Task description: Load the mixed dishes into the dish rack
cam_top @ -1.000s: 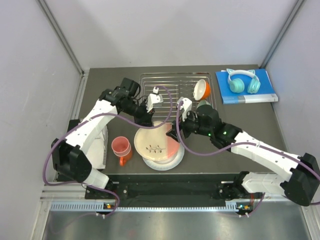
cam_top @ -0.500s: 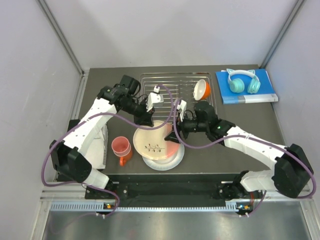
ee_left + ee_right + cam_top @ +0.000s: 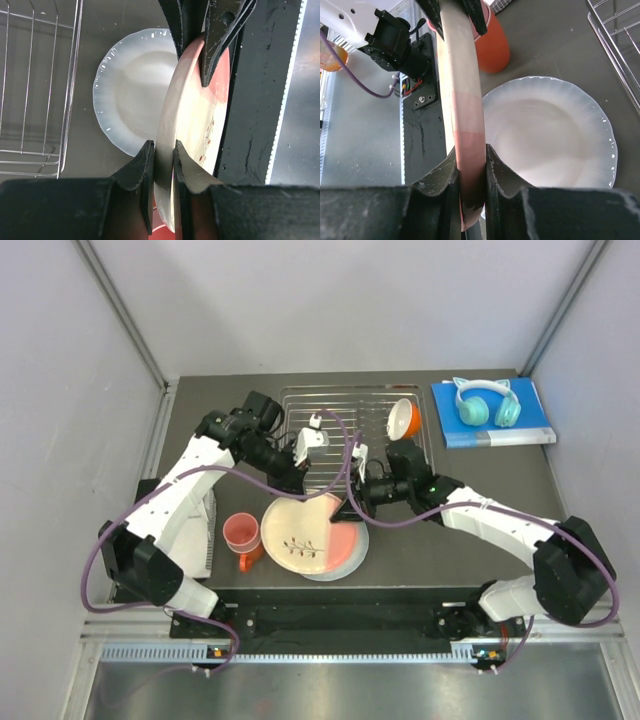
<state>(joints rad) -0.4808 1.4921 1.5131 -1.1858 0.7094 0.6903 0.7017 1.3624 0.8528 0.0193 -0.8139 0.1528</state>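
Note:
The cream-and-pink sprig-patterned plate [image 3: 300, 532] is held on edge, tilted over the white plate [image 3: 345, 555], which lies flat on the table. My left gripper [image 3: 163, 156] is shut on the patterned plate's cream rim [image 3: 190, 115]. My right gripper [image 3: 470, 165] is shut on the nearby pink part of that rim [image 3: 469, 125]. In the top view the left gripper [image 3: 300, 485] and right gripper [image 3: 346, 506] sit at the plate's far edge. The dish rack [image 3: 340, 405] stands just behind them with an orange bowl [image 3: 403, 419] in it. A pink tumbler [image 3: 242, 531] sits in an orange mug [image 3: 492, 47].
Teal cat-ear headphones [image 3: 487, 403] lie on a blue book [image 3: 530, 428] at the back right. A white ribbed piece [image 3: 207, 540] lies under the left arm at the table's left edge. The rack's wires [image 3: 30, 90] run behind the white plate [image 3: 125, 107].
My right gripper has closed on the patterned plate's pink rim and moved slightly left. The plate has tipped further up off the white plate. The left gripper has kept its grip.

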